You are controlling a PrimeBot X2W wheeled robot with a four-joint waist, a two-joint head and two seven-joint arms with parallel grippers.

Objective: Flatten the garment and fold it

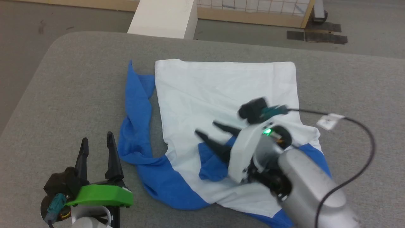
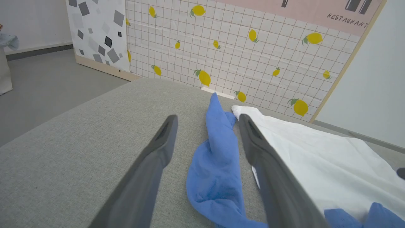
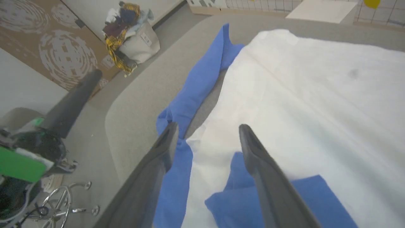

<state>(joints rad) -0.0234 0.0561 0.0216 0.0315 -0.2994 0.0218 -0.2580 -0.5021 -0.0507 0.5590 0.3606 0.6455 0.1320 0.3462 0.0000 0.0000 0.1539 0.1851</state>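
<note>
centrally, the garment point(image 1: 221, 85) lies on the grey table point(image 1: 79, 79): white body spread fairly flat, one blue sleeve twisted along its 9 o'clock edge, blue band rumpled at 6 o'clock with a blue piece folded onto the white. right gripper point(image 1: 205, 127) hovers over that fold, jaws wide, holding nothing. left gripper point(image 1: 97, 136) sits at 7 o'clock, jaws wide, empty. wall panel point(image 2: 348, 19) reads "restaurant".
</note>
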